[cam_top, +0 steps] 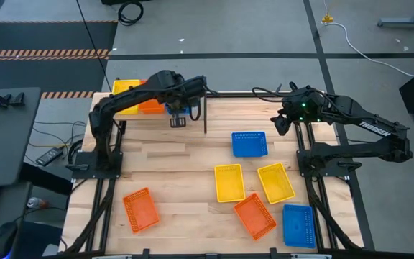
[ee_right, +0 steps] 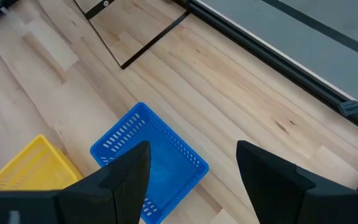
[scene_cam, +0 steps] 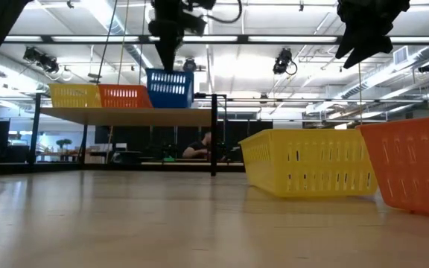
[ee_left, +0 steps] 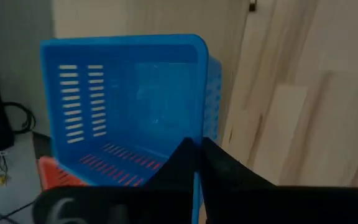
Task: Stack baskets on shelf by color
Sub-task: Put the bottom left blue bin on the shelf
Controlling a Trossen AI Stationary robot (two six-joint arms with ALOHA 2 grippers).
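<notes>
The shelf (scene_cam: 125,115) stands at the table's far left. A yellow basket (scene_cam: 75,95) and an orange basket (scene_cam: 125,96) sit side by side on it. My left gripper (ee_left: 196,146) is over the shelf, shut on a blue basket (scene_cam: 170,88) just right of the orange one. My right gripper (ee_right: 192,149) hangs open and apart, high above another blue basket (ee_right: 151,168) on the table. Several more baskets lie on the tabletop: two yellow (cam_top: 229,183) (cam_top: 275,182), two orange (cam_top: 254,215) (cam_top: 141,210), one blue (cam_top: 298,225). My left gripper pinches the blue basket's side wall at its rim (ee_left: 196,180), one finger inside (ee_left: 178,163) and one outside, coming from above and pointing down. The basket hangs slightly tilted, its bottom at about the level of the shelf top; whether it rests there I cannot tell.
The shelf's black legs (scene_cam: 214,134) stand on the table near the left arm. Free wood lies between the shelf and the loose baskets, and along the table's left side. A person sits in the room beyond the table (scene_cam: 199,149).
</notes>
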